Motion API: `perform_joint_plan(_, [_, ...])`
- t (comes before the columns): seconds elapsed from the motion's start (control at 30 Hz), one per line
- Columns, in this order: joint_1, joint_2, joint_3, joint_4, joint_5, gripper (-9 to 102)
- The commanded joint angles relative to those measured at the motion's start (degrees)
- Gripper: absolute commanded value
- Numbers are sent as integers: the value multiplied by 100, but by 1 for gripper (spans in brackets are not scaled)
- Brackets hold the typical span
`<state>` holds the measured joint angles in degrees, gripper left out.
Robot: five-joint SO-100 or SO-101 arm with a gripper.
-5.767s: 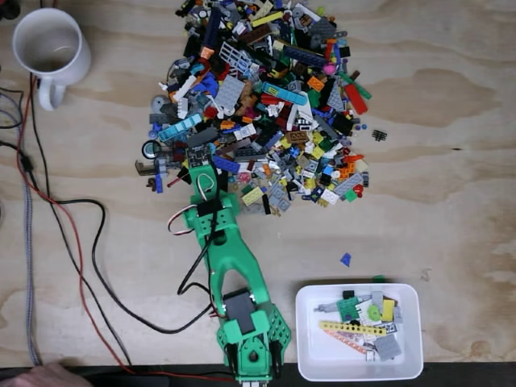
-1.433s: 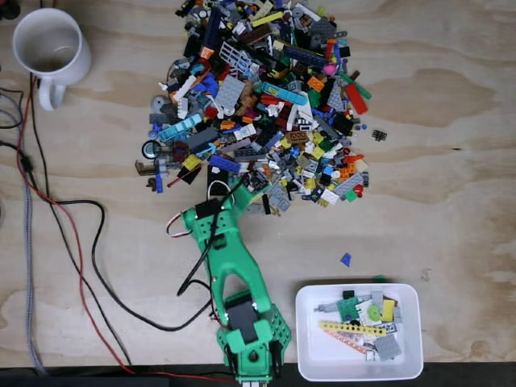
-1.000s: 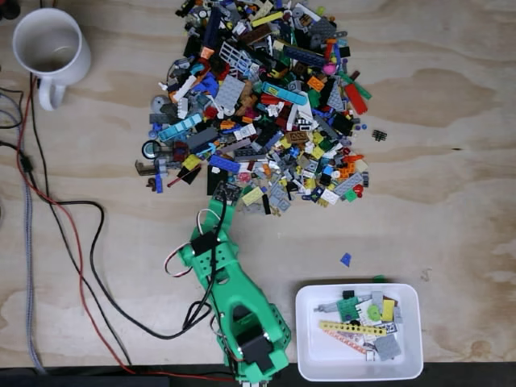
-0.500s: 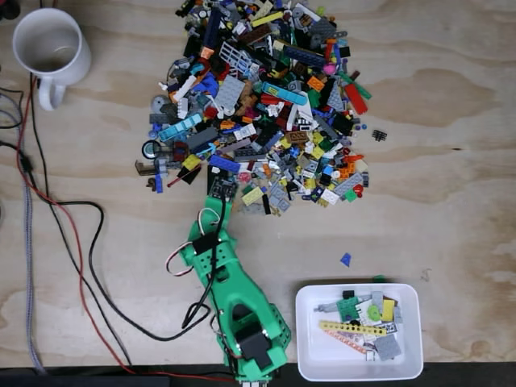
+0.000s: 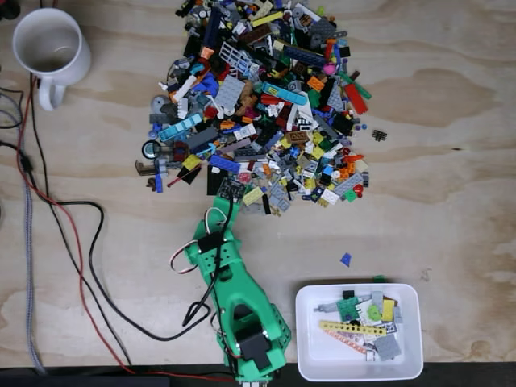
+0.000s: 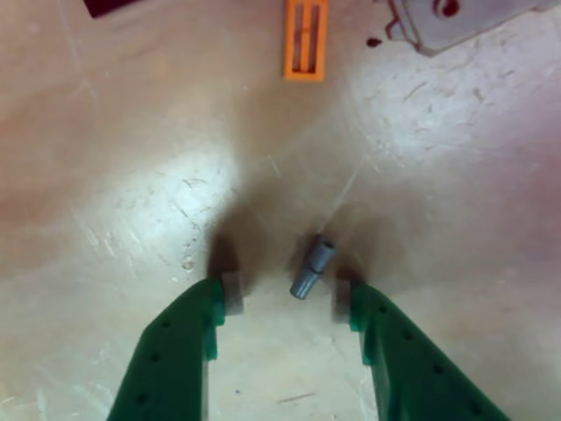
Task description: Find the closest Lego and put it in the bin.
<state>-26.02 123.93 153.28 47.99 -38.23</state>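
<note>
Down near the bottom of the big Lego pile [image 5: 258, 105], the green arm [image 5: 234, 306] reaches out over the wooden desk [image 5: 451, 185]. Its pincer [image 6: 289, 303] is spread apart and holds nothing. Seen from the wrist, a small grey peg [image 6: 312, 266] lies on the desk right between the two green fingers [image 6: 188, 338]. It sits closer to the finger on the right of that view, and it does not look like either finger touches it. A little farther off lie an orange piece [image 6: 305, 39] and a flat grey piece [image 6: 456, 19].

The bin [image 5: 310, 355] sits at the bottom right of the fixed view, just beside the arm's base. It already has some pieces in it: green, yellow, grey and a long yellow bar. A tiny blue piece [image 5: 346, 260] lies alone on the desk between the pile and the bin. A white mug [image 5: 50, 48] stands far off in the top left corner, and wires [image 5: 81, 242] run along the left side.

So some Lego is in the bin, but lots is left. For this piece, I think the arm is lined up and the squeeze, the lift and the trip to the bin are all yet to do
</note>
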Motion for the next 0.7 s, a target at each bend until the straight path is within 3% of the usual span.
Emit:
perform_joint_plan(0.0, [97, -26, -18, -149, -105, 15])
perform_joint_plan(0.67, [70, -290, 105, -501, -290, 8])
